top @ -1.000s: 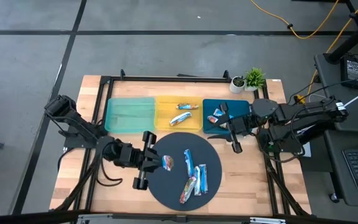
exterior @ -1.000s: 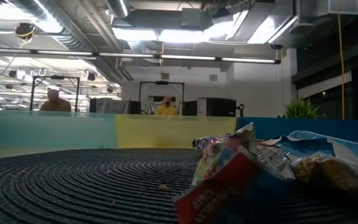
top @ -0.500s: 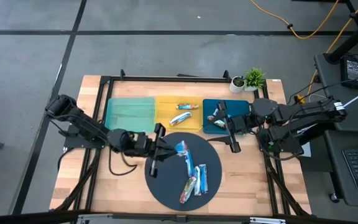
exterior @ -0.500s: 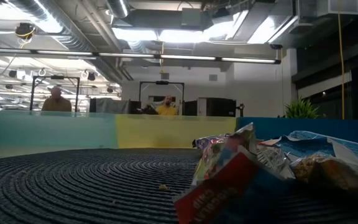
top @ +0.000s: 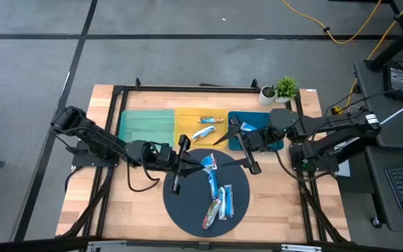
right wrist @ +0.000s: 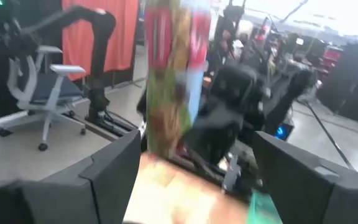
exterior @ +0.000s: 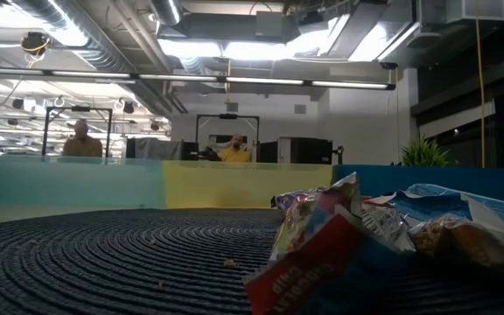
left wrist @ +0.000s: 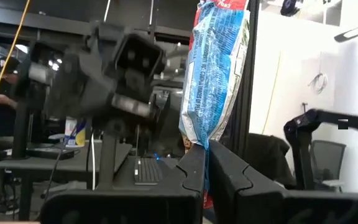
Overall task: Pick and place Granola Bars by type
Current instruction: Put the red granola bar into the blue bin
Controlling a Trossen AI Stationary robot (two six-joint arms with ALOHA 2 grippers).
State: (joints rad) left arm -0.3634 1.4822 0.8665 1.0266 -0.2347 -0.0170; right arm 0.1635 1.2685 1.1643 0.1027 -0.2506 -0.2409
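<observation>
Two bars (top: 207,127) lie in the yellow tray (top: 185,133); left gripper (top: 196,160) clamps a blue bar (top: 208,164), right gripper (top: 233,143) spread.

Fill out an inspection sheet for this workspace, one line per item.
Surface: wooden table with a dark round mat; teal tray, yellow tray, blue tray along the far edge.
Job's things: blue bar held over the mat; four bars lying on the mat; two bars in the yellow tray.
Clutter: small potted plant.
Grippers: left gripper shut on the blue bar; right gripper open, over the tray edge.
Cables: yellow cable on the floor.
Surroundings: two people beyond the table.
</observation>
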